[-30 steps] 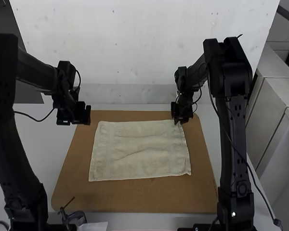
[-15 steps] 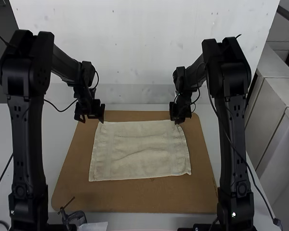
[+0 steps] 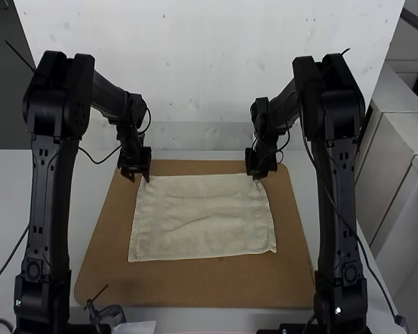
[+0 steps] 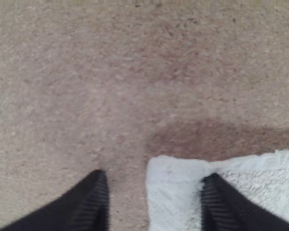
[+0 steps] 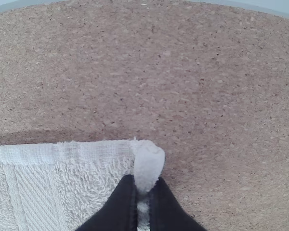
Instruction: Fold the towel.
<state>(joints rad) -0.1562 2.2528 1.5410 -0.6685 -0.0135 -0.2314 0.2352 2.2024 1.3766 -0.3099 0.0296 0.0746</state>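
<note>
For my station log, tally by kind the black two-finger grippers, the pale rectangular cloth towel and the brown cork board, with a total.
Black two-finger grippers, left gripper and right gripper: 2
Pale rectangular cloth towel: 1
Brown cork board: 1
Total: 4

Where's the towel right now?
In the high view, the towel lies spread on the middle of the brown board, its far right corner pinched by the right end effector.
</note>
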